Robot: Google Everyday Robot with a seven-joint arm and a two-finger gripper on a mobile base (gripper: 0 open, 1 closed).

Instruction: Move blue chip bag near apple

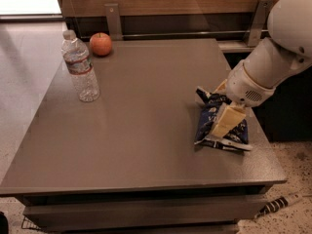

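the cream-coloured two-finger gripper (pixel 225 125) is resting on top of the crinkly dark navy-blue chip bag (pixel 208 117), over its middle; its grip state cannot be told. the one bag is lying flat near the right edge of the grey rectangular table (pixel 146 130). one clear plastic water bottle (pixel 81 68) is standing upright at the far left, contents unclear. one small red-orange apple (pixel 101 44) is sitting just beyond the bottle, well apart from the bag.
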